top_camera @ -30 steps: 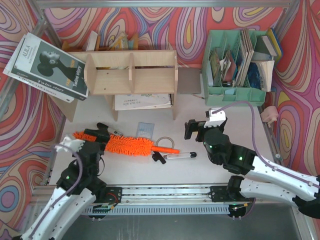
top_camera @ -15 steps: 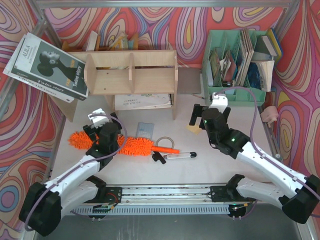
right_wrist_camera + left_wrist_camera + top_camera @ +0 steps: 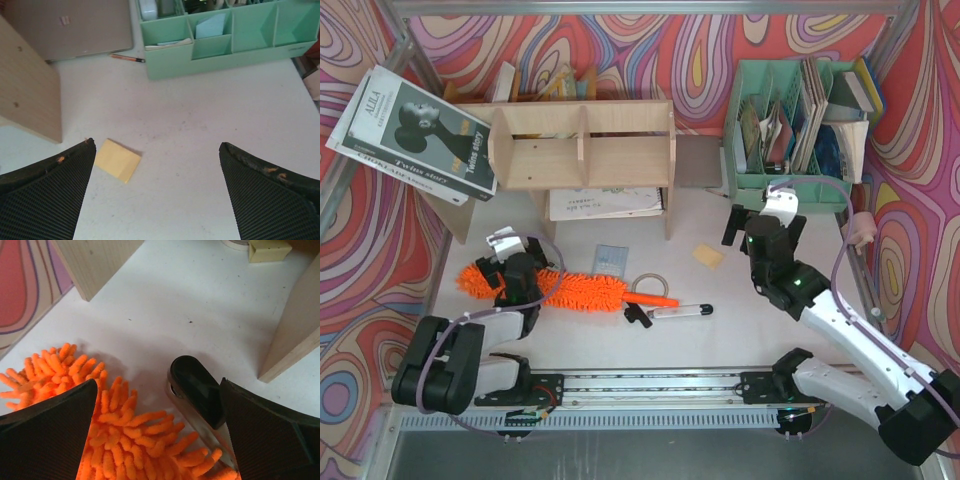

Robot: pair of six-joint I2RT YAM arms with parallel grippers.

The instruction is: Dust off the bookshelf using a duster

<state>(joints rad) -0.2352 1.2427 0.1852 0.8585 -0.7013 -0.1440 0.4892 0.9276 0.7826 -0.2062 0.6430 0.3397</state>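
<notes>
Left hand [image 3: 158, 381]: fingers spread wide, nothing held. It hangs low over the far-left end of the long bright orange fluffy microfibre duster [image 3: 575, 290], with orange fluff under and between both fingers in the wrist view. A black-tipped grey piece [image 3: 197, 392] lies between the fingers, touching the fluff. I can't tell whether it's part of the duster.

The duster lies flat on the white table [image 3: 740, 320], in front of the low light plywood bookshelf [image 3: 582, 140]. Its slim orange handle [image 3: 655, 300] points right, toward the middle of the table.

Right hand [image 3: 156, 143]: also fully open and empty. It hovers over bare table near a yellow sticky-note pad [image 3: 118, 160], with the mint-green plastic file organiser [image 3: 225, 45] beyond it.

Step in hand, as I judge it, is picking up the duster. The fluff looks soft and likely to slip or squash, so a grip here seems poor. Better to shift along to the handle or black collar, square the fingers across it, drop until they straddle it, then close. Keep clear of the small silver-black pen-like tool [image 3: 670, 313] just beside the handle.

Writing: the black-and-white book [image 3: 410, 130] leaning at the far left shows "ALILA" and what looks like "Twelve Story". No other text is readable.
</notes>
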